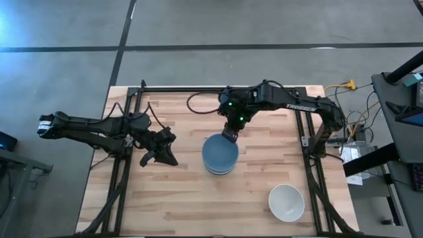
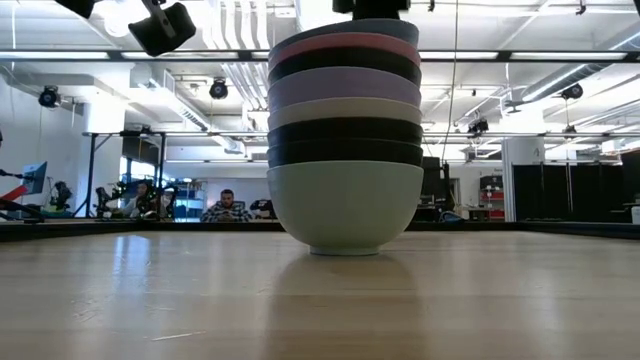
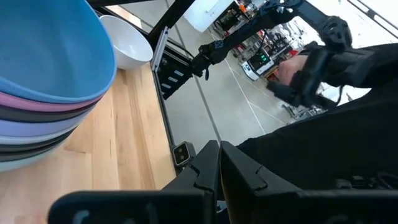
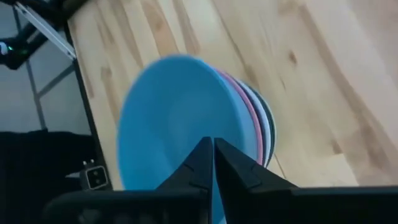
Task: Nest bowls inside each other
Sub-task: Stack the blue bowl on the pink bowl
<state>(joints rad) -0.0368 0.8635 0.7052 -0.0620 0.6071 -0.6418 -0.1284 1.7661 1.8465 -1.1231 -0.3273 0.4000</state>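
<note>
A stack of several nested bowls (image 1: 219, 158) stands on its mint green bottom bowl (image 2: 345, 205) at the table's middle, with the blue bowl (image 4: 174, 118) on top. One white bowl (image 1: 286, 202) sits alone on its base near the right near corner. My right gripper (image 1: 230, 135) is at the far rim of the blue bowl, shut on nothing. My left gripper (image 1: 164, 156) hangs shut above the table, left of the stack and apart from it; it also shows in the low view (image 2: 165, 28). My right gripper (image 4: 213, 152) is above the blue bowl's rim (image 4: 209, 134) on the stack's far side, both fingertips together with no rim between them. The fingers come from above and the far side, slanting down. The blue bowl (image 2: 345, 30) sits in the pink bowl below it.
Black frame rails run along the table's left side (image 1: 122, 165) and right side (image 1: 307, 135). Cables and gear lie off the right edge (image 1: 353, 125). Bare wood lies near the front (image 1: 178, 211). People sit in the room behind (image 2: 228, 208).
</note>
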